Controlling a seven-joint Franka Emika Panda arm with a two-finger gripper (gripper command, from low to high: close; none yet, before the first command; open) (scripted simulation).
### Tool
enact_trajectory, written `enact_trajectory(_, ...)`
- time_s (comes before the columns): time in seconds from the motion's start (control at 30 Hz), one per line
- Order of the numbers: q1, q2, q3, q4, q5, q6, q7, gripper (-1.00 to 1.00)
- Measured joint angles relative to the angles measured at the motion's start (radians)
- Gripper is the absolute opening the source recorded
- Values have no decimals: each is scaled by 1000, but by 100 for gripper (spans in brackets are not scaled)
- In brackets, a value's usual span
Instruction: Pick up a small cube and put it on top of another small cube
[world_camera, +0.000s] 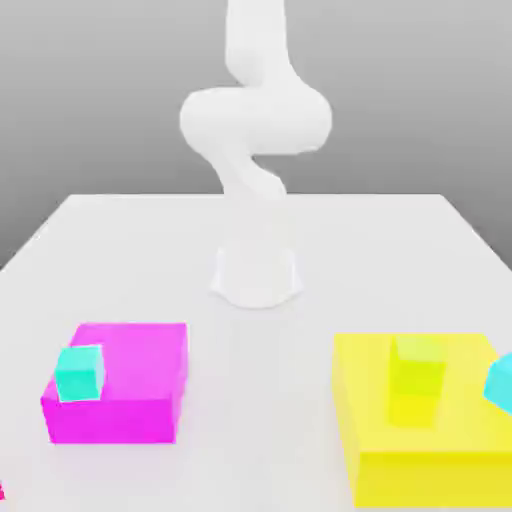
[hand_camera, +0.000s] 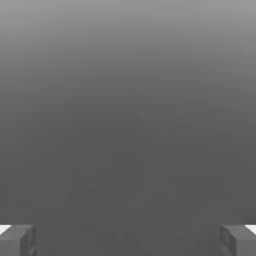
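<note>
Near the magenta block (world_camera: 140, 365), small cube (world_camera: 2, 491) orientation unclear.

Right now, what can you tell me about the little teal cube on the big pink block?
The little teal cube is a plain, smooth, solid-coloured block, bright teal with a lighter top. It sits upright, slightly turned, on top of the big magenta block, near that block's front corner on the exterior view's left. It looks to touch only the magenta block beneath it.
</note>
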Motion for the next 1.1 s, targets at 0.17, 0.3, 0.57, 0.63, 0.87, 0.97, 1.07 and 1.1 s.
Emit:
enact_trajectory(0.17, -39, 187, -49, 26, 18, 40, 36, 0)
enact_trajectory(0.3, -68, 331, -91, 46, 36, 71, 61, 0)
enact_trajectory(0.57, -137, 622, -173, 86, 92, 133, 96, 0)
enact_trajectory(0.63, -164, 695, -188, 96, 110, 147, 102, 0)
enact_trajectory(0.87, -242, 952, -222, 131, 171, 199, 125, 0)
enact_trajectory(0.97, -278, 1062, -238, 147, 195, 221, 136, 0)
enact_trajectory(1.07, -314, 1171, -244, 164, 220, 253, 142, 0)
enact_trajectory(1.1, -325, 1208, -236, 172, 233, 275, 136, 0)
